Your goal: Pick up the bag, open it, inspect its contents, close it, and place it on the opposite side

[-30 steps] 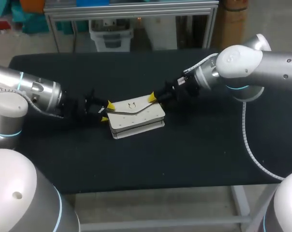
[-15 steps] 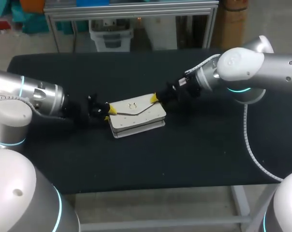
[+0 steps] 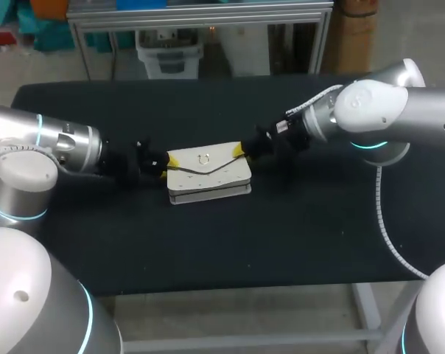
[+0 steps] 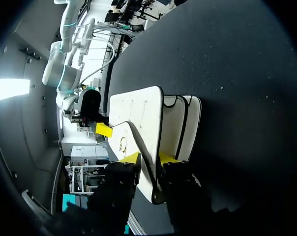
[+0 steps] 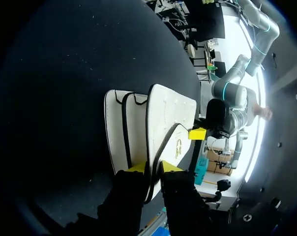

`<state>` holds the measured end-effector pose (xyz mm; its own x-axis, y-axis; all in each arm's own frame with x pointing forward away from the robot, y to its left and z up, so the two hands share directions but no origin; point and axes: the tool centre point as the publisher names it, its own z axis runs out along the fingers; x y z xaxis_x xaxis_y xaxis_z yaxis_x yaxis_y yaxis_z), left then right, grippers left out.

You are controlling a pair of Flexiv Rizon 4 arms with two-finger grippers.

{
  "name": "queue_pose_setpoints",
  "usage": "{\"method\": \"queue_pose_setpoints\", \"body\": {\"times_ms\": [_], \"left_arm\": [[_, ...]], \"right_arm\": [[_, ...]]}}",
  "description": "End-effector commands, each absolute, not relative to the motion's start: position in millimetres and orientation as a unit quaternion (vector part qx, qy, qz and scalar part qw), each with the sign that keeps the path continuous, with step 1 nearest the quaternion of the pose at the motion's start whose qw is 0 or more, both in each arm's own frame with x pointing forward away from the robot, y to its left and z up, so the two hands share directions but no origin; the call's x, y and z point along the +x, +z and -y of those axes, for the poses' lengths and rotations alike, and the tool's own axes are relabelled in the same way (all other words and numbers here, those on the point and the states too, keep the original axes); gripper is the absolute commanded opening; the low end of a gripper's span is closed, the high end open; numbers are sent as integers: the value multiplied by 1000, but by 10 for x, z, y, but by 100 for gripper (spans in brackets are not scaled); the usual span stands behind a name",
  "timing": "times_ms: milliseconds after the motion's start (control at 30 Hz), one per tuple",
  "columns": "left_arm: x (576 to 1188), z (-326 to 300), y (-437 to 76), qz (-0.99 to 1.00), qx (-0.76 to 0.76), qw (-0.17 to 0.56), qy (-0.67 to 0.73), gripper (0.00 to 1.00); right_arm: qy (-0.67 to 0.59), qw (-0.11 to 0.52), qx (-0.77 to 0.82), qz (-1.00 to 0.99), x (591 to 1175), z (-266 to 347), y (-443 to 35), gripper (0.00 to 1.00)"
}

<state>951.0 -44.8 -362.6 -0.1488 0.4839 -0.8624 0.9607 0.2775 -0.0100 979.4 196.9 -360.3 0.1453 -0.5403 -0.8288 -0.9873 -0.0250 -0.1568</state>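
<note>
A white flap bag (image 3: 208, 177) with a metal ring clasp lies flat on the black table (image 3: 208, 243), near the middle. My left gripper (image 3: 167, 164) is at the bag's left end. In the left wrist view the left gripper (image 4: 149, 158) is shut on the bag's (image 4: 138, 118) end, one yellow tip on each side of the upper panel. My right gripper (image 3: 239, 151) is at the bag's right end. In the right wrist view the right gripper (image 5: 154, 167) pinches the end of the bag (image 5: 170, 110) the same way. Each wrist view shows the other arm's yellow tip at the far end.
Only the bag and my two arms are on the black table. Its front edge (image 3: 244, 284) runs below the bag, and its back edge (image 3: 171, 82) lies well behind it.
Both grippers have closed in on the bag's ends, fingers narrowing onto it. The bag has turned slightly, lying more square to the table.
</note>
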Motion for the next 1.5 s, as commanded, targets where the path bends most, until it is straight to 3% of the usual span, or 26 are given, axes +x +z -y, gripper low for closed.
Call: {"method": "queue_pose_setpoints", "body": {"times_ms": [33, 100, 167, 267, 300, 333, 400, 433, 467, 500, 533, 933, 967, 1000, 1067, 1133, 1167, 1200, 1333, 1367, 1400, 1433, 1500], "left_arm": [[9524, 481, -3684, -698, 509, 401, -304, 100], [9555, 469, -3702, -699, 504, 403, -307, 100], [9595, 476, -3717, -700, 503, 404, -307, 88], [9658, 476, -3738, -696, 497, 404, -325, 87], [9669, 474, -3740, -692, 496, 404, -334, 75], [9675, 474, -3741, -692, 495, 404, -335, 69], [9680, 480, -3751, -691, 489, 402, -349, 41], [9684, 480, -3761, -692, 485, 402, -353, 36], [9679, 475, -3772, -692, 484, 404, -352, 27], [9670, 470, -3781, -693, 479, 405, -356, 14], [9663, 461, -3789, -693, 477, 404, -359, 0], [9651, 434, -3862, -682, 467, 406, -390, 0], [9660, 430, -3853, -683, 466, 406, -390, 31], [9675, 422, -3838, -677, 470, 406, -395, 43], [9695, 414, -3817, -674, 479, 399, -396, 45], [9718, 404, -3793, -672, 484, 394, -399, 42], [9733, 410, -3771, -670, 497, 384, -395, 27], [9740, 418, -3753, -669, 504, 376, -397, 3], [9755, 475, -3689, -664, 549, 332, -383, 0], [9757, 488, -3675, -662, 558, 327, -378, 0], [9752, 500, -3665, -660, 570, 318, -372, 0], [9745, 511, -3660, -661, 576, 314, -365, 0], [9718, 518, -3645, -657, 590, 307, -357, 0]], "right_arm": [[287, 383, -652, -588, 9732, -2057, -3594, 30], [287, 383, -652, -587, 9729, -2064, -3601, 33], [289, 384, -653, -586, 9728, -2070, -3609, 33], [291, 384, -653, -585, 9730, -2077, -3628, 38], [291, 384, -652, -585, 9733, -2075, -3635, 36], [292, 384, -652, -585, 9736, -2072, -3642, 36], [294, 384, -650, -586, 9740, -2069, -3657, 29], [294, 385, -648, -588, 9743, -2070, -3666, 24], [293, 385, -647, -589, 9745, -2071, -3675, 8], [294, 385, -647, -588, 9745, -2071, -3683, 0], [295, 386, -647, -588, 9744, -2071, -3696, 0], [298, 400, -640, -585, 9705, -2039, -3796, 0], [298, 400, -639, -586, 9704, -2035, -3793, 0], [296, 401, -639, -586, 9701, -2023, -3780, 0], [294, 404, -638, -586, 9697, -2008, -3752, 18], [293, 405, -638, -586, 9697, -1997, -3722, 31], [292, 405, -639, -586, 9698, -1996, -3702, 37], [292, 405, -640, -584, 9701, -1995, -3689, 38], [291, 390, -651, -583, 9721, -2015, -3652, 37], [292, 385, -654, -582, 9733, -2024, -3648, 31], [291, 379, -656, -584, 9742, -2031, -3647, 11], [289, 374, -658, -586, 9751, -2038, -3650, 0], [290, 370, -659, -587, 9764, -2045, -3655, 0]]}}
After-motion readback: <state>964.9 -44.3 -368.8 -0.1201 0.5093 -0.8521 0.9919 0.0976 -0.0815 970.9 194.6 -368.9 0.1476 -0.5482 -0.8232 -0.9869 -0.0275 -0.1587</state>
